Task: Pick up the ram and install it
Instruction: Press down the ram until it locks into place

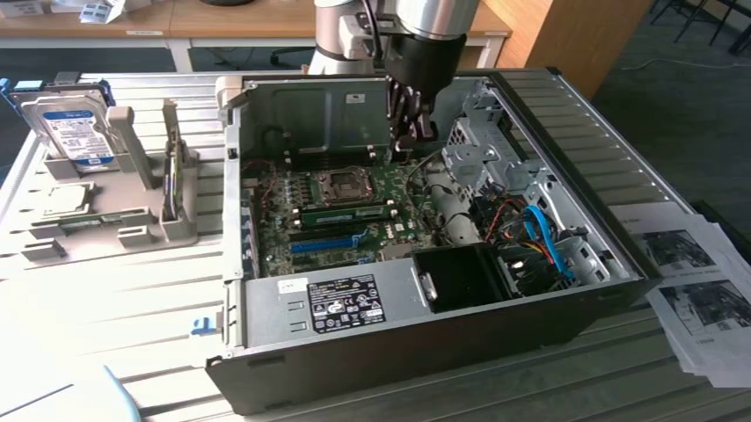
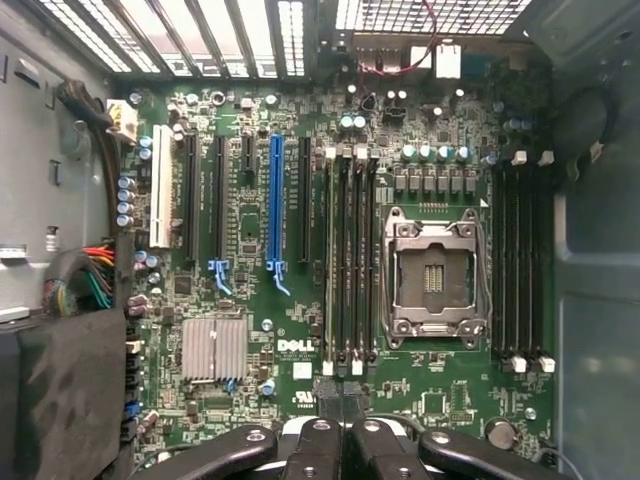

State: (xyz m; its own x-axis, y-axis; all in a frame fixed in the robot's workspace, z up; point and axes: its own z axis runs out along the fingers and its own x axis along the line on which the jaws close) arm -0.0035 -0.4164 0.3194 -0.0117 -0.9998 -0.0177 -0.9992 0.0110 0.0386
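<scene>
A green ram stick (image 1: 346, 212) sits in a slot on the motherboard (image 1: 352, 255), just in front of the CPU socket (image 1: 344, 185). In the wrist view the bank of black ram slots (image 2: 350, 260) runs beside the socket (image 2: 432, 275), and the ram there is seen edge-on at most. Another thin greenish stick (image 1: 104, 221) lies in the grey holder (image 1: 83, 242) at the exterior view's left. My gripper (image 1: 411, 141) hangs above the board near the case's back wall. Its fingers (image 2: 315, 445) are shut, and nothing shows between them (image 2: 337, 425).
The open computer case (image 1: 610, 176) walls in the board on all sides. A long blue slot (image 1: 326, 243) (image 2: 275, 200) lies beside the ram slots. A hard drive (image 1: 70, 132) stands in the holder. Cables (image 1: 540, 237) fill the case's right end. Printed papers (image 1: 692, 281) lie beyond it.
</scene>
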